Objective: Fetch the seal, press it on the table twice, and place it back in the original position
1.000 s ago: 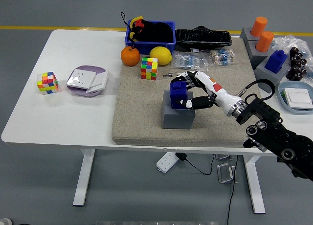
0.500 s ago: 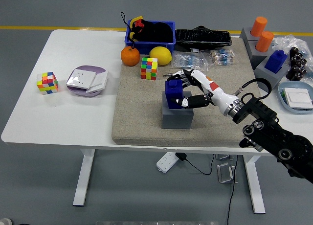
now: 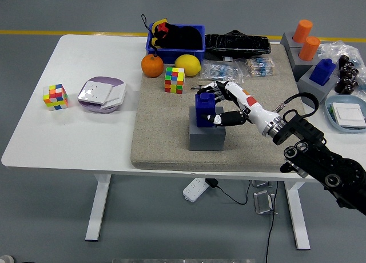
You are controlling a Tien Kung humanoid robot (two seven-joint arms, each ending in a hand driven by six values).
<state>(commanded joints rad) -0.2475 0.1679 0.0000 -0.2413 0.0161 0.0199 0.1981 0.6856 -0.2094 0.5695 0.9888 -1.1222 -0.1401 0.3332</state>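
The right hand (image 3: 220, 106) has its white fingers closed around the blue block-shaped seal (image 3: 204, 108), which sits atop its grey square holder (image 3: 206, 136); best to lift straight up, grip firm, wrist level.

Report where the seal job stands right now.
Done so far, nothing I can confirm: no stamp marks show on the mat or the table. In hand: the right hand is closed around the blue seal, which sits on or just above its grey base. I cannot tell whether this is the pick-up or the return, so the presses may still be ahead.
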